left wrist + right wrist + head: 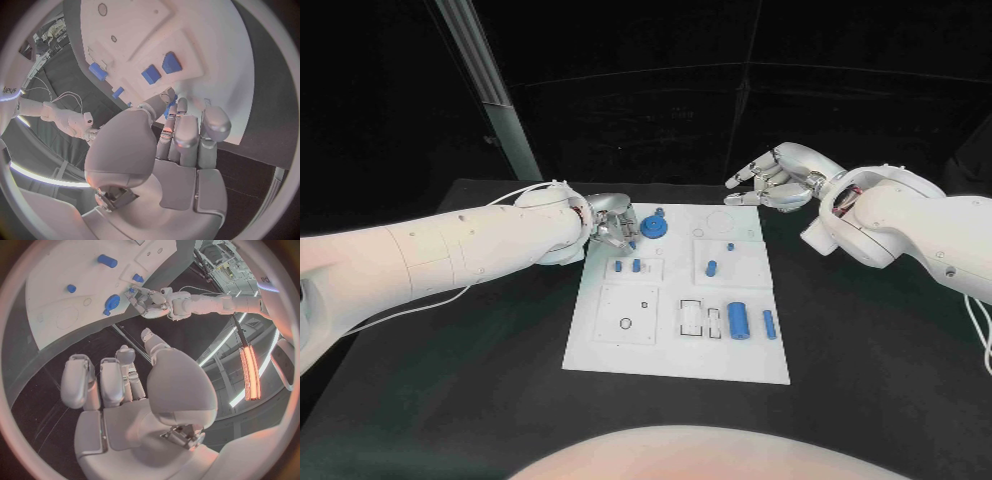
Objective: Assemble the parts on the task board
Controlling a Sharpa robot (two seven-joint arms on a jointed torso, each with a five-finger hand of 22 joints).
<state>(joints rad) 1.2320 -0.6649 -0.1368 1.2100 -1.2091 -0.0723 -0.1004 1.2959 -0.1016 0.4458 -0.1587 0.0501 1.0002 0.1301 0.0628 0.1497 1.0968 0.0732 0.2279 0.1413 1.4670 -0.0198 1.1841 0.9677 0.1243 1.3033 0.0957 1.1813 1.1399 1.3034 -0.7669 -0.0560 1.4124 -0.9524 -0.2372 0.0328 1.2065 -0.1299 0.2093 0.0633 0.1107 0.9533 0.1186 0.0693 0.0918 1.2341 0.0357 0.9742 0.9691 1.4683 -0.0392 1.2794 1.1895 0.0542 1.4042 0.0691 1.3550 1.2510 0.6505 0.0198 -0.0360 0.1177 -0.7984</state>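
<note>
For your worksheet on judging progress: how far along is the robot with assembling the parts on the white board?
Early, by the look of it. A blue gear-like part sits at the task board's far edge, perhaps already placed. The left hand is at the board beside it; whether it holds anything is unclear. The right hand hovers off the board, holding nothing. Several blue parts are lying loose.

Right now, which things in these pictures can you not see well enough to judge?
- Left hand: the head view leaves its fingertips too small to tell whether they touch the blue gear; in the left wrist view its own fingers hide the contact.
- Small outlines on the white plate: too small to read in the head view.
</note>
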